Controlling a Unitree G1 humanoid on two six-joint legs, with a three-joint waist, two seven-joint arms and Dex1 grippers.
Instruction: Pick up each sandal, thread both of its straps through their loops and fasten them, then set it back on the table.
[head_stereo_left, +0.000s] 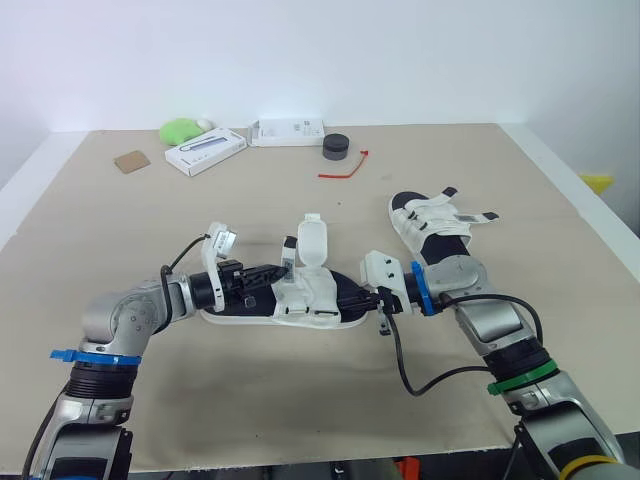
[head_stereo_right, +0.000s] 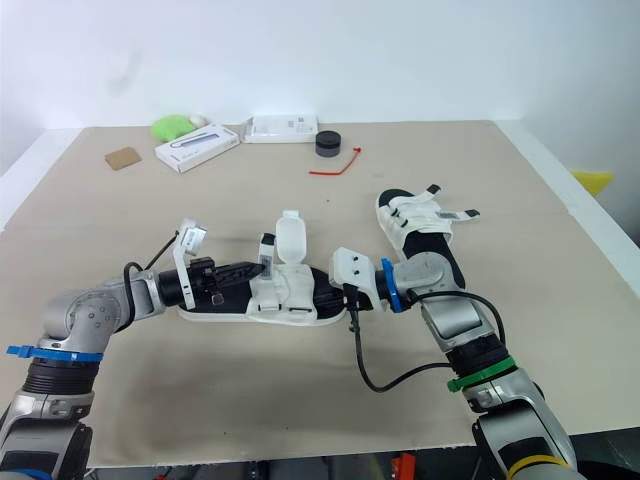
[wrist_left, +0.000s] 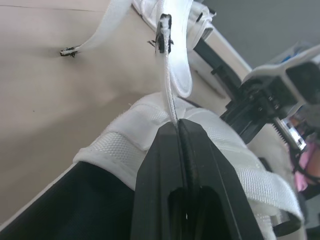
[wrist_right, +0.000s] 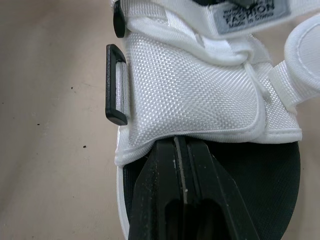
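- The left gripper (wrist_left: 178, 125) has its jaws pressed together on a thin strap (wrist_left: 172, 92). The strap runs edge-on straight out from the fingertips to a black end piece.
- The right gripper (wrist_right: 180, 142) also has its jaws closed with almost no gap. They pinch the lower edge of a white mesh flap (wrist_right: 190, 90), which spreads out just beyond the tips.
- Both pieces belong to the near sandal (head_stereo_left: 300, 305), white with a black footbed. It lies lengthwise between the two grippers, the left jaws reaching in from one end and the right jaws from the other.
- I cannot tell whether its sole rests on the table (head_stereo_left: 250, 210) or hangs just above it.
- A broad strap (head_stereo_left: 312, 240) stands upright from the middle of this sandal, just beyond the left fingertips and unfastened.
- A black loop (wrist_right: 116, 85) sits on the side edge of the mesh flap, near the right jaws, with nothing through it.
- A grey label (wrist_right: 245, 12) lies on the straps past the far edge of the flap.
- The second sandal (head_stereo_left: 435, 225) lies on the table behind the right gripper, apart from it, its strap ends sticking out loose.
- Well beyond both jaws, along the far edge of the table, are a red tie (head_stereo_left: 343, 167), a black puck (head_stereo_left: 336, 147), two white boxes (head_stereo_left: 205, 152), a green lump (head_stereo_left: 180, 130) and a brown card (head_stereo_left: 131, 161).
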